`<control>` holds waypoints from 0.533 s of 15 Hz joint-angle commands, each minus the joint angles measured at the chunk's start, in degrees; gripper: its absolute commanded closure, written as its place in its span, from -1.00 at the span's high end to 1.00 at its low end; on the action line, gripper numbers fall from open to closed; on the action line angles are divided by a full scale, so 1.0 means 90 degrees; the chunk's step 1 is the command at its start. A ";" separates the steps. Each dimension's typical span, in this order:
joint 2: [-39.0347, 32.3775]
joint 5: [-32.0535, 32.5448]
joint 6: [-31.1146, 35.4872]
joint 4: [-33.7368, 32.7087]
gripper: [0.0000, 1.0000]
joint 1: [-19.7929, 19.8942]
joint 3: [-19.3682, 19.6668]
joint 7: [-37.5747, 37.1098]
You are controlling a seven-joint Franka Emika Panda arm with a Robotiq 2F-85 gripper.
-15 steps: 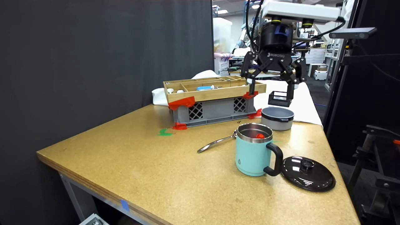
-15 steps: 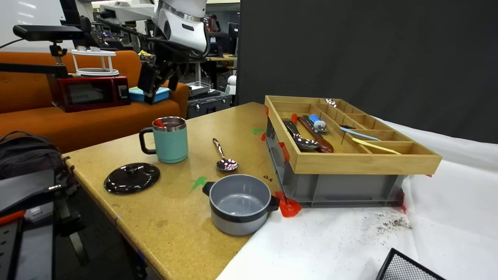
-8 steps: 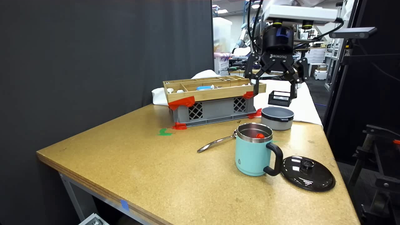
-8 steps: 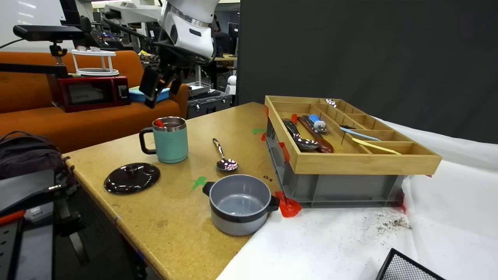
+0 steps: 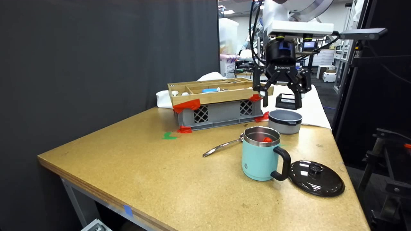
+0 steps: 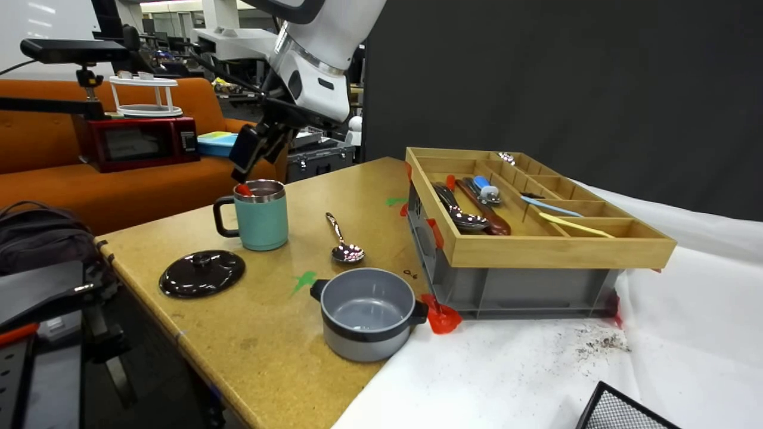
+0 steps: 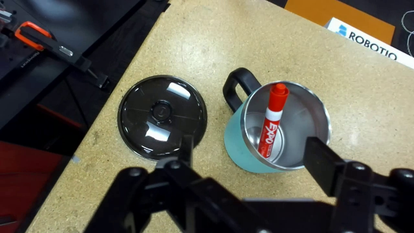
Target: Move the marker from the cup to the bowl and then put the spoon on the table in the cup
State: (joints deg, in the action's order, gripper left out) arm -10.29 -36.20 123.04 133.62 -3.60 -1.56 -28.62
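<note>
The teal cup [image 5: 259,163] stands upright on the table [image 5: 144,179]. It also shows in an exterior view [image 6: 262,223] and the wrist view [image 7: 239,145]. The red marker [image 7: 273,119] leans inside it, cap up; its red cap end shows in both exterior views [image 5: 267,139] [image 6: 243,189]. My gripper [image 5: 281,102] is open and empty in the air above the cup; in the wrist view its fingers [image 7: 250,145] are spread to either side of the cup. The spoon [image 6: 346,250] lies on the table beside the cup. The grey bowl [image 6: 366,345] stands near the spoon, empty.
A black round lid [image 5: 316,178] lies beside the cup handle, near the table edge. A wooden utensil tray [image 5: 221,93] sits on a grey crate [image 5: 221,112] behind the spoon. White cloth [image 6: 524,369] and a black mesh box [image 6: 620,411] are beyond the bowl.
My open gripper has moved down closer to the cup's rim, and the arm has shifted with it. The cup, marker, spoon and bowl have not moved.
</note>
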 commanded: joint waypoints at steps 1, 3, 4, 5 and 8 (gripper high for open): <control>-0.0461 0.0012 -0.0333 -0.0452 0.65 0.0007 -0.0051 0.0073; -0.0658 -0.0005 -0.0349 -0.0611 0.54 -0.0043 -0.0100 0.0033; -0.0751 -0.0010 -0.0358 -0.0693 0.53 -0.0079 -0.0127 0.0010; -0.0840 -0.0012 -0.0370 -0.0779 0.45 -0.0117 -0.0152 -0.0026; -0.1080 -0.0041 -0.0385 -0.0976 0.44 -0.0209 -0.0207 -0.0079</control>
State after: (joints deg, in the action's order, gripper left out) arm -17.86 -36.32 121.54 127.47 -5.31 -3.18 -28.68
